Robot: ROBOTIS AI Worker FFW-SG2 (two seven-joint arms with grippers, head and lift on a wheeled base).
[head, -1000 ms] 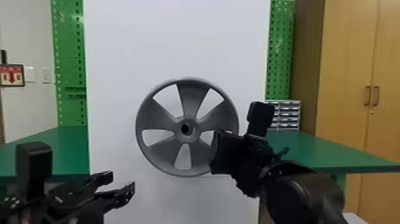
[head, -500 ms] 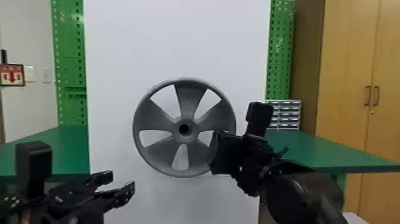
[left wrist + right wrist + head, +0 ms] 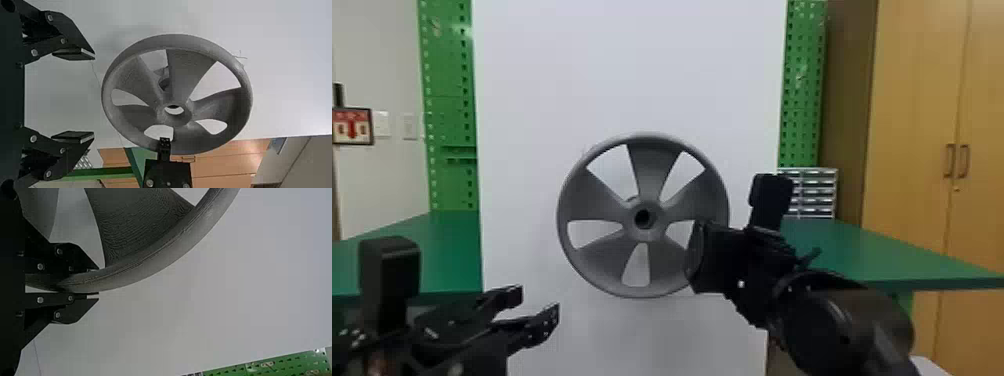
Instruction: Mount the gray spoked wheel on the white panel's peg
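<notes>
I have one round gray five-spoked wheel (image 3: pixel 652 167) rim-clamped in the black right pincer (image 3: pixel 693 257) before one flat white panel (image 3: pixel 632 65), the black left pincer (image 3: pixel 538 303) with two fingers apart.

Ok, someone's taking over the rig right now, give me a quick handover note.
Right gripper: shut on the wheel's rim.
Left gripper: open, empty.
Wheel: held up before the white panel; what looks like the peg shows behind, off the hub's hole.
Done: wheel gripped.
Left: line up hub and peg, slide on, release.
</notes>
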